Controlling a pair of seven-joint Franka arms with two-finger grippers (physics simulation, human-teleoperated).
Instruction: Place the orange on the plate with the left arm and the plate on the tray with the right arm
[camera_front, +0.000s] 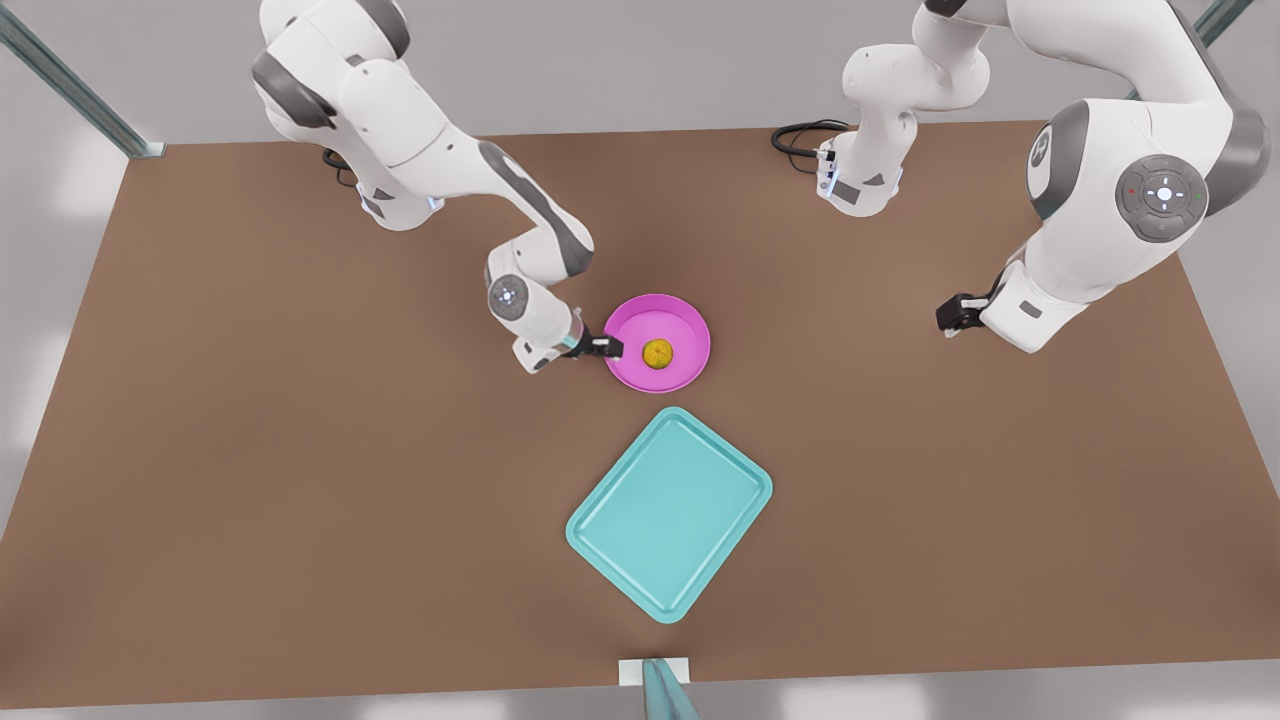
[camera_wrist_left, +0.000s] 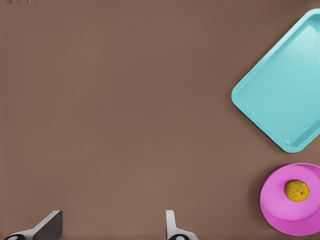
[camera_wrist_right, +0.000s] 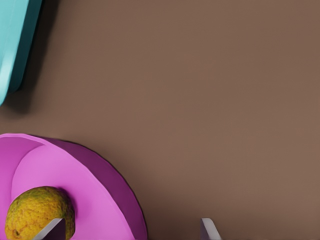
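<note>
The orange (camera_front: 656, 353) sits in the middle of the plate (camera_front: 685, 322), which rests on the bench (camera_front: 250, 450) just at 12 o'clock of the tray (camera_front: 668, 513). The right end effector (camera_front: 606, 348), fingers spread, straddles the plate's rim at 9 o'clock. The left end effector (camera_front: 950, 316) waits well apart at 3 o'clock, spread and empty. The plate looks stiff, light and smooth; a firm rim pinch and level carry should keep the round fruit from rolling.

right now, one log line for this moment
orange on plate | plate on table, off tray | right gripper open at plate rim | left gripper open, waiting
</note>
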